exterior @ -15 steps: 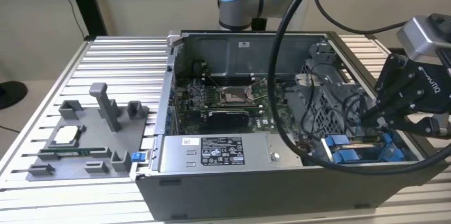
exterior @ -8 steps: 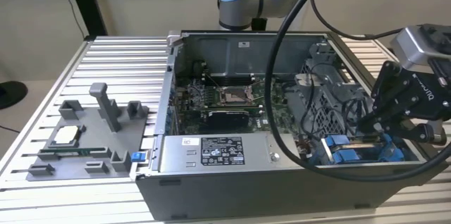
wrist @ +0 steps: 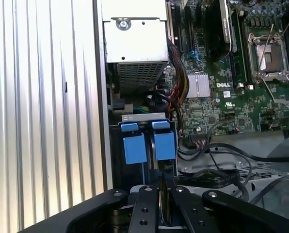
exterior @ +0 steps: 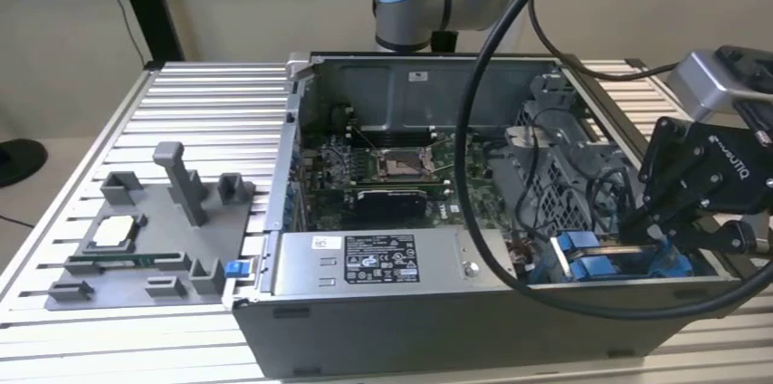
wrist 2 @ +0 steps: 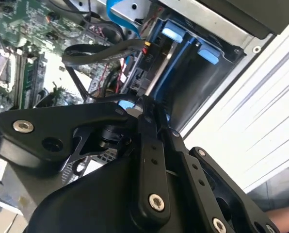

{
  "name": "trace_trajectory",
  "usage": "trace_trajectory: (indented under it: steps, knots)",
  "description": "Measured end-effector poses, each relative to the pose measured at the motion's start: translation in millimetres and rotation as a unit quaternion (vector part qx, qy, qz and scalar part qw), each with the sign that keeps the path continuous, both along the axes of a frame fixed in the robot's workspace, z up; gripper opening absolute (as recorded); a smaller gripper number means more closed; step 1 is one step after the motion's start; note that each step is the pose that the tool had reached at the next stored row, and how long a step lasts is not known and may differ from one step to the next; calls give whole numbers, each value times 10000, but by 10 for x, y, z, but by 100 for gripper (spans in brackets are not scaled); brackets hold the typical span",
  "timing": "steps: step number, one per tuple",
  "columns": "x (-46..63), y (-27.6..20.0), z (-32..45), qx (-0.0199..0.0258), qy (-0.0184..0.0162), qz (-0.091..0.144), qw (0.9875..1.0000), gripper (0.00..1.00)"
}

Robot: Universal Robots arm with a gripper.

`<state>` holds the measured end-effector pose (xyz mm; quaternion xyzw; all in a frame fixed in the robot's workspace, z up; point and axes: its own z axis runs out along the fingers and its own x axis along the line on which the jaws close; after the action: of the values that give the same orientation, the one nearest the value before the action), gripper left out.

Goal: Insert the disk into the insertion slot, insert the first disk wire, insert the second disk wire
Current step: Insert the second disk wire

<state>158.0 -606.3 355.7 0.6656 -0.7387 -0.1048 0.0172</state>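
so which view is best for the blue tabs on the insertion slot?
First wrist view: the two blue tabs face the camera side by side, just beyond the gripper. The second wrist view catches them obliquely; in the exterior view they are in plain sight, left of the gripper.

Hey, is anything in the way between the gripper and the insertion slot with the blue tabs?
Nothing visible sits directly between them: in the first wrist view the gripper is right at the insertion slot, just short of its blue tabs. Black cables loop close beside the gripper on the motherboard side.
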Motion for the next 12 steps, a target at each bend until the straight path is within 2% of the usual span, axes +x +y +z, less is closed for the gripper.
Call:
trace_trajectory:
  steps: [9, 10, 12]
  knots:
    - [-2, 1, -8, -14, 1, 0, 10000, 0]
    - [-2, 2, -11, -38, 1, 0, 10000, 0]
    - [-3, 4, -25, -127, 1, 0, 9999, 0]
